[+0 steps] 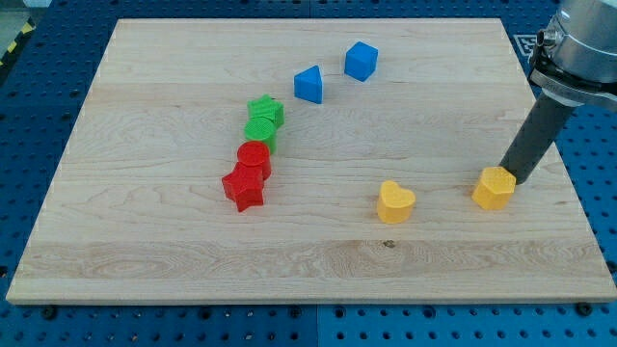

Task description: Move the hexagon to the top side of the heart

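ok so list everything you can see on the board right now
yellow hexagon: 1, yellow, view's right, lower half of the board
yellow heart: 1, yellow, to the view's left of the hexagon, apart from it
red star: 1, red, left of centre
red cylinder: 1, red, touching the star's upper side
green cylinder: 1, green, just above the red cylinder
green star: 1, green, top of that chain
blue blocks: 2, blue, toward the view's top, shapes unclear
wooden board: 1, light wood, on a blue perforated base
my tip: 1, dark rod, against the hexagon's upper right edge
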Tool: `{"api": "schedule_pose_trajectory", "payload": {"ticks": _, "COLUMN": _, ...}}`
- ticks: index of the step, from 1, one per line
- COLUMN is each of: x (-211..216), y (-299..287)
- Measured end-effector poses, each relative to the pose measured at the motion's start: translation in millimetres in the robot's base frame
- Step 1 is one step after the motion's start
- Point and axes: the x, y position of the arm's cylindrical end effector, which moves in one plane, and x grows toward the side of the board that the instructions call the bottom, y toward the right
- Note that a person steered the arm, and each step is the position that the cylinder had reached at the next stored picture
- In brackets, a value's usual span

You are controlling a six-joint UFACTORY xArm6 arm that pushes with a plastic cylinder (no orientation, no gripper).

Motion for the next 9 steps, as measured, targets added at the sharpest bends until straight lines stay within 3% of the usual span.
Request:
{"api": "schedule_pose_trajectory", "payload": {"ticks": 2, "x": 3, "y": 22}}
{"api": "schedule_pose_trajectory", "payload": {"ticks": 3, "x": 31, "y": 21}}
{"api": "schedule_pose_trajectory", "payload": {"ticks": 4, "x": 37, "y": -14}}
{"api": "schedule_pose_trajectory", "payload": {"ticks": 5, "x": 21, "y": -47}}
{"api": "schedule_pose_trajectory", "payload": {"ticks": 8, "x": -34, "y": -59}}
{"api": "schedule_pose_trajectory", "payload": {"ticks": 9, "x": -36, "y": -93}}
